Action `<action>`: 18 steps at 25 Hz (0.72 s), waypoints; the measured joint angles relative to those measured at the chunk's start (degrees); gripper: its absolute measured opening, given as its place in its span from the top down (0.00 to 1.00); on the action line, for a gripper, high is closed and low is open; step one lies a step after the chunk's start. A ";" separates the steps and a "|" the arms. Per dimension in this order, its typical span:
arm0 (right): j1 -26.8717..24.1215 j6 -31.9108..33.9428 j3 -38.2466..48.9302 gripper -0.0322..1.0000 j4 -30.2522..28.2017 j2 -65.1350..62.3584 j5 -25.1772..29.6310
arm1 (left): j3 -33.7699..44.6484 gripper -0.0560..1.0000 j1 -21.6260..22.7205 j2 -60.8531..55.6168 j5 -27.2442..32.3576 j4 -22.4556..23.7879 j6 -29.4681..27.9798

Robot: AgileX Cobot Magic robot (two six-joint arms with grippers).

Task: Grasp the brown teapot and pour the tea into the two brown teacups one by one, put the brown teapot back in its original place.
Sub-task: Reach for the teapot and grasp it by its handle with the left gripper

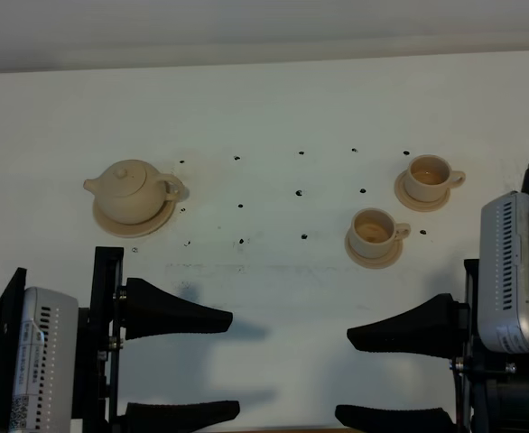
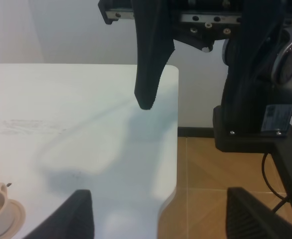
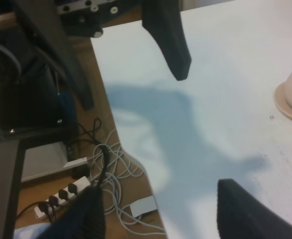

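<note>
The left gripper [image 1: 185, 365] hangs empty with its jaws wide apart, over the table's [image 1: 264, 108] near edge toward the left corner. The right gripper [image 1: 389, 373] faces it from the right corner, equally spread and empty. Both arms are raised and pulled back, their fingers lying level and pointing at each other along the near edge, well apart.

Nothing of the task looks begun, so the step in hand is the reach for the teapot [image 1: 131, 185]. It stands upright, lid on, on its saucer [image 1: 109, 220] toward the left edge, about midway between the near and far edges. The two cups [image 1: 429, 176] [image 1: 373, 232] stand on their small saucers [image 1: 373, 258] toward the right edge, close together but not touching. I cannot tell whether they hold anything.

The left gripper is the nearer one, so it seems the likely one to go. It would have to travel away from the near edge and close on the handle [image 1: 171, 189], which points toward the table's middle. The spout [image 1: 91, 185] faces the left edge, away from the cups, so the pot will probably need turning on the way across.
</note>
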 joint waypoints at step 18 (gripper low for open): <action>0.00 9.33 -1.64 0.52 -7.48 0.00 -1.04 | -4.71 0.44 0.00 0.00 -6.77 8.84 -13.79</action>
